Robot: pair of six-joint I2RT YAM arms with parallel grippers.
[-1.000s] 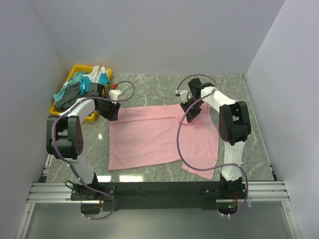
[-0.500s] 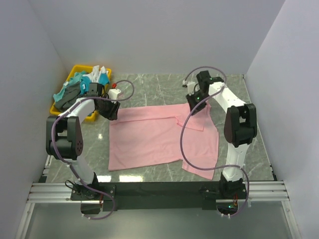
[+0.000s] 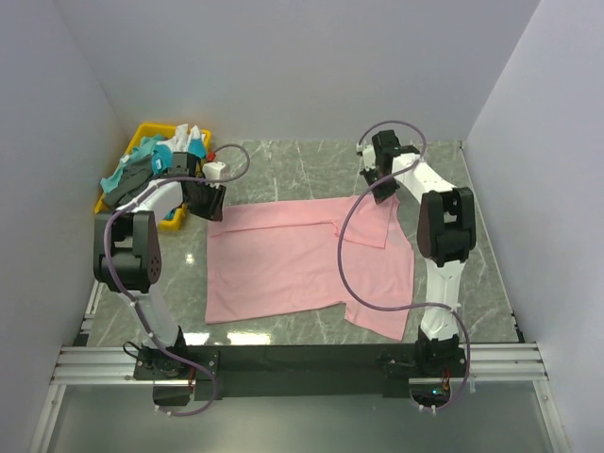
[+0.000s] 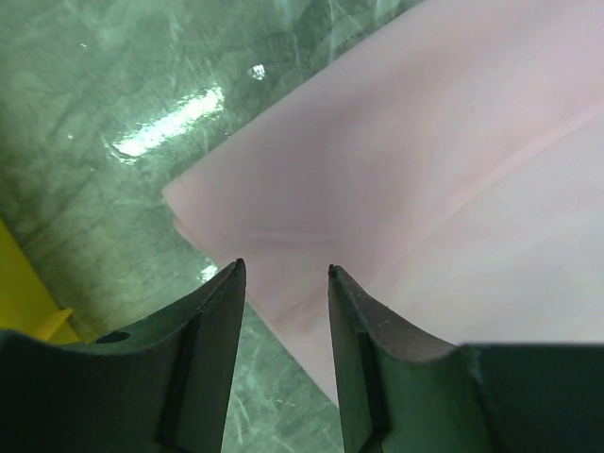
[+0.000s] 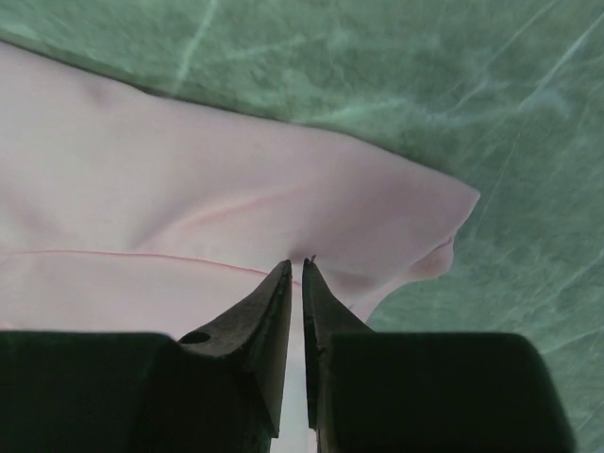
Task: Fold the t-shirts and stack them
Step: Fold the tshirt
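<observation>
Green marbled stone is covering the tabletop (image 3: 283, 160), which is sitting inside plain white walls (image 3: 283, 66), with the two arms reaching out from its near edge. The pink t-shirt (image 3: 283, 260) is lying spread across the middle of it, mostly smooth, its body running left to right and one sleeve pointing toward the near right. The left gripper (image 4: 283, 269) is hanging over the shirt's far left corner, not far from the yellow bin (image 3: 142, 134). Its jaws are standing apart with a clear gap, and through that gap the wrist camera is showing the doubled corner of the pink cloth lying on the stone, not pinched. The right gripper (image 5: 297, 264) is sitting at the shirt's far right corner, where its jaws are pressing almost together and holding nothing, just above the pink cloth. The fabric is lying loose in soft creases under the fingers, and a rounded flap is hanging free to the right of them. At the far left, the bin is holding a heap of other shirts (image 3: 142, 175) in teal, dark grey and white, spilling a little over its rim and lying apart from the pink one.
</observation>
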